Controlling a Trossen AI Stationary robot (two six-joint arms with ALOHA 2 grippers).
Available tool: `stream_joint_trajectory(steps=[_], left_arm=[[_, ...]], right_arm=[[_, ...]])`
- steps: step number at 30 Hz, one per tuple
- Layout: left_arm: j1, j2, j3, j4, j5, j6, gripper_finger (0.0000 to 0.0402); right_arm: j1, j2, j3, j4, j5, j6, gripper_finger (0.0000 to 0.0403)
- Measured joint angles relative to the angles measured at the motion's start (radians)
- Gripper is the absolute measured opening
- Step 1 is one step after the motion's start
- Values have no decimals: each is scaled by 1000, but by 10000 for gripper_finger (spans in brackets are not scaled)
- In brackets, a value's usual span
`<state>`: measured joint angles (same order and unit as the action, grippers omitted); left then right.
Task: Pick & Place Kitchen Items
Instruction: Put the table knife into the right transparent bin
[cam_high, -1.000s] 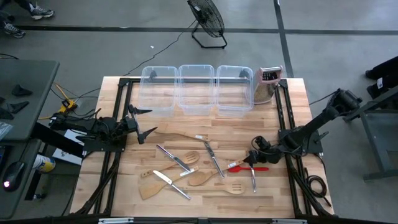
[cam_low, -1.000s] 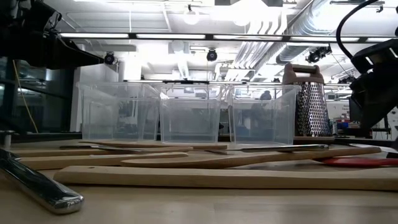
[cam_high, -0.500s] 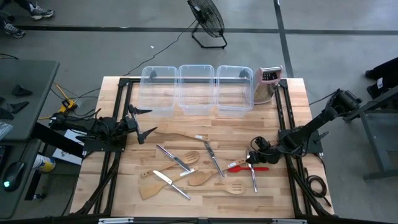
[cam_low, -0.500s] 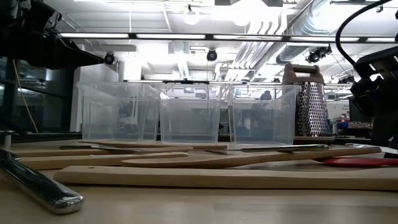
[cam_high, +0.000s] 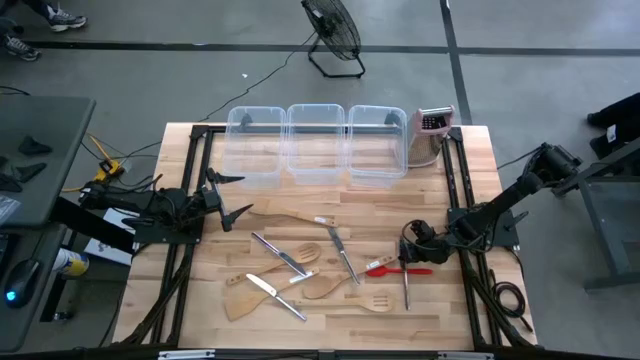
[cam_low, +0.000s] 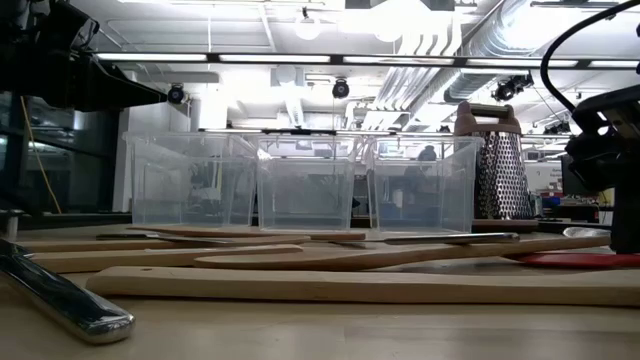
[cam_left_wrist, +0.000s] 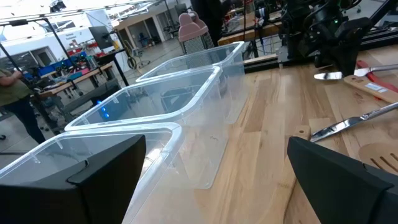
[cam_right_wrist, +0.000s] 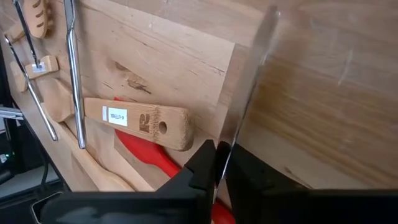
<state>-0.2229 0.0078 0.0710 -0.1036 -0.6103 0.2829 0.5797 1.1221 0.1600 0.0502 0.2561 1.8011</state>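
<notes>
The right hand (cam_high: 405, 252), low on the counter (cam_high: 470, 150) by its right edge, is clenched on a knife (cam_right_wrist: 245, 106) beside the red spatula (cam_high: 385, 268), its blade pointing away from the hand, while the left hand (cam_high: 232, 197) waits released, well apart

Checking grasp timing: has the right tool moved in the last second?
Yes. The right tool sank lower to the right of the box grater in the low view, and is shut on a silver knife.
</notes>
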Motion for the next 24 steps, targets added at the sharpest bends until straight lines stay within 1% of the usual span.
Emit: stream_joint_trajectory(steps=[3,8,14,18,24], left_arm=[[0,0,0,0,0,0,388],[0,0,0,0,0,0,388],[0,0,0,0,0,0,388],[0,0,0,0,0,0,388],[0,0,0,0,0,0,388]], right_arm=[[-1,0,0,8,3,3,8],[-1,0,0,8,-4,3,5],[-1,-7,0,33,-39,1,3],[0,-34,0,33,-60,-21,3],[0,-107,-1,35,-83,-46,3]])
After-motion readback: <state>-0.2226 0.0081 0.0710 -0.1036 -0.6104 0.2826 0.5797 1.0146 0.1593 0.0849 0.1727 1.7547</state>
